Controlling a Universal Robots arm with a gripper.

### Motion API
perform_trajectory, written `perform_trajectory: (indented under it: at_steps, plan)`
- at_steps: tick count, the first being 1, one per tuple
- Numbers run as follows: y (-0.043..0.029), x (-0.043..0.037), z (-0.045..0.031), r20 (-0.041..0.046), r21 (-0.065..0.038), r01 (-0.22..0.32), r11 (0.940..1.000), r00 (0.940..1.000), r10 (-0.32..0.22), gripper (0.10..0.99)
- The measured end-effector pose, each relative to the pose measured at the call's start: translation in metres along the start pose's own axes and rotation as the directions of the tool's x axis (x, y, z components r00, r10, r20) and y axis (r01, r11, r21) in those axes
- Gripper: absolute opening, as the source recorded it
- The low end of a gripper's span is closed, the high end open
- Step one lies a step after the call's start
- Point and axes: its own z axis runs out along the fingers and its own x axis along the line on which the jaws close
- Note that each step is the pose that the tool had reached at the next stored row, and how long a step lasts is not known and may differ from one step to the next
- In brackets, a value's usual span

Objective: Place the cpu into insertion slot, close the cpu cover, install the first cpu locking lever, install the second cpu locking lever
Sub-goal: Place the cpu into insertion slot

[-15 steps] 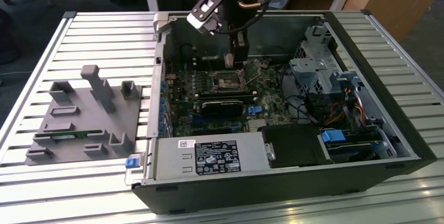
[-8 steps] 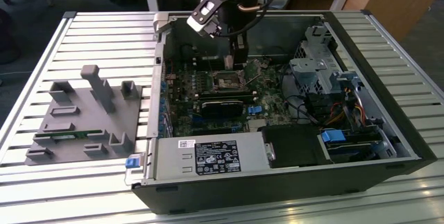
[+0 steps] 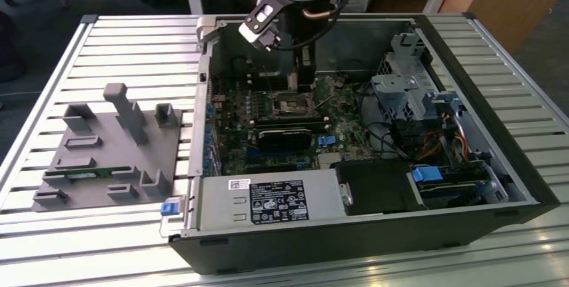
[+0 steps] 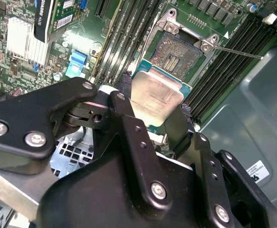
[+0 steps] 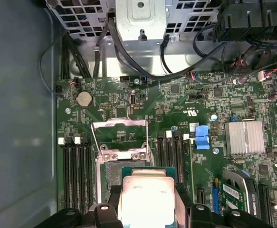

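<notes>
While the end effector (image 4: pixel 156 99) grips it, the cpu (image 4: pixel 158 95) hangs near the socket (image 4: pixel 177 53).

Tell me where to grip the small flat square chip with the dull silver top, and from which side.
By two opposite edges, from above its top, as the black gripper holds the chip now. It is flat and thin, and its underside should stay free to face the open socket.

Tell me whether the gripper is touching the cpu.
Touching. In the second wrist view the gripper clamps the cpu: its black fingers sit flush against two opposite edges, with no gap showing.
</notes>
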Motion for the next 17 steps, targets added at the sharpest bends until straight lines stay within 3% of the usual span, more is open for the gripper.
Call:
perform_trajectory:
  at_steps: [14, 17]
  plan:
    - [-0.0031, 0.0004, 0.0153, -0.002, 0.0, 0.029, 0.9996, 0.9996, -0.029, 0.525]
    - [-0.004, 0.0009, 0.0188, -0.0045, 0.001, 0.057, 0.9984, 0.9984, -0.057, 0.525]
